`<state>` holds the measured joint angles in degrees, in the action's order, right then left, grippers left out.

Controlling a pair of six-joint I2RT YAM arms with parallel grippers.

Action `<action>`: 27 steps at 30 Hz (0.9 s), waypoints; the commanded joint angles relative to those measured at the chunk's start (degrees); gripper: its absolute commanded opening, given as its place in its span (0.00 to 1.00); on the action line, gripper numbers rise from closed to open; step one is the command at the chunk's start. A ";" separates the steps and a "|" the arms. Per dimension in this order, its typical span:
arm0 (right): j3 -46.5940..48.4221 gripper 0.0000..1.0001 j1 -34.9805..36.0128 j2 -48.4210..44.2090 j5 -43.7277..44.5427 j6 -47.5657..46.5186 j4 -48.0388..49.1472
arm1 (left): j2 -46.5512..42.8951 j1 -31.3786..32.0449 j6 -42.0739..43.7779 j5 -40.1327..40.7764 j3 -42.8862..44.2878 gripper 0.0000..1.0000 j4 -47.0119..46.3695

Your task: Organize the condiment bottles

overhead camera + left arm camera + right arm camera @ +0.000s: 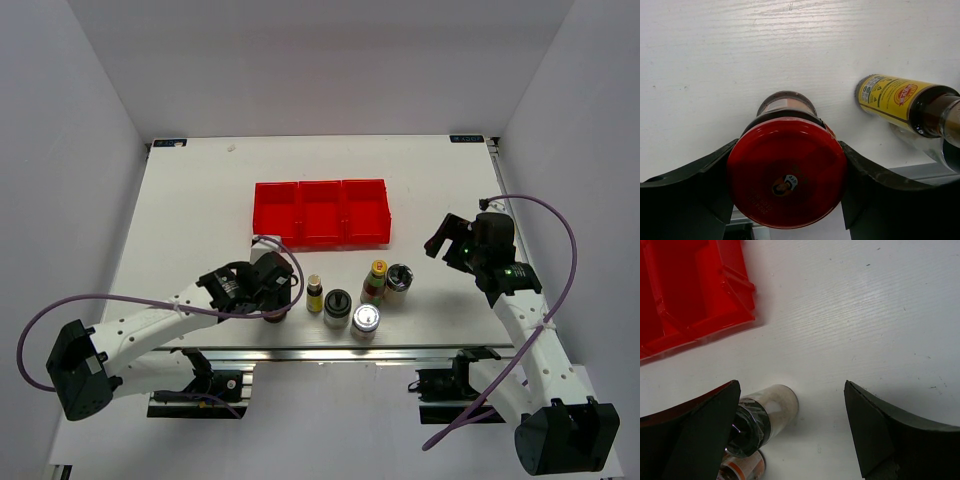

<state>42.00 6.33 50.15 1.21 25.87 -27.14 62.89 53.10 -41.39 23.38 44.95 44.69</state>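
Step in hand: I have the left gripper on the red-lidded dark glass jar, with its jaws pressed against both sides of the lid.
Where the jar is: at the left end of the bottle group, near the front edge of the white tabletop. As far as I can judge, it is standing on the tabletop.
Doing it well: the grip sits high, on the lid. I would raise the jar straight up and slowly before any sideways travel, so it neither slips nor swings.
Nearest neighbour: the thin yellow-labelled bottle stands just to the jar's right, apart from it. It is narrow and likely to tip if brushed.
Other bottles: a black-lidded jar, a silver-lidded jar, a yellow-capped red-labelled bottle and a dark-metallic-lidded jar cluster further right.
Right gripper: its jaws are wide apart and hold nothing. It hangs to the right of the dark-metallic-lidded jar.
Behind: three joined red plastic bins. I see no bottle between them and the jar.
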 commanded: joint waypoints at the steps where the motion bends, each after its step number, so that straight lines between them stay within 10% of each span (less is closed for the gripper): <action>1: 0.98 0.90 -0.26 -0.32 -0.60 -0.99 1.03 | -0.75 0.34 -0.01 2.98 5.13 0.52 -0.39; 12: 1.15 0.89 -0.26 0.21 -0.60 -0.99 1.12 | 7.76 -1.24 8.67 16.78 19.28 0.53 -6.09; 17: 0.89 0.89 -0.26 0.91 -2.10 -1.17 1.82 | 16.44 -14.66 15.01 8.72 25.79 0.42 -14.00; 27: 2.39 0.89 -0.26 6.80 0.54 -0.38 2.88 | 33.94 -21.89 25.21 8.27 44.51 0.47 -19.64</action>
<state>42.00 6.33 55.92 0.32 25.47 -26.39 95.48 33.50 -19.59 31.44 83.72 31.03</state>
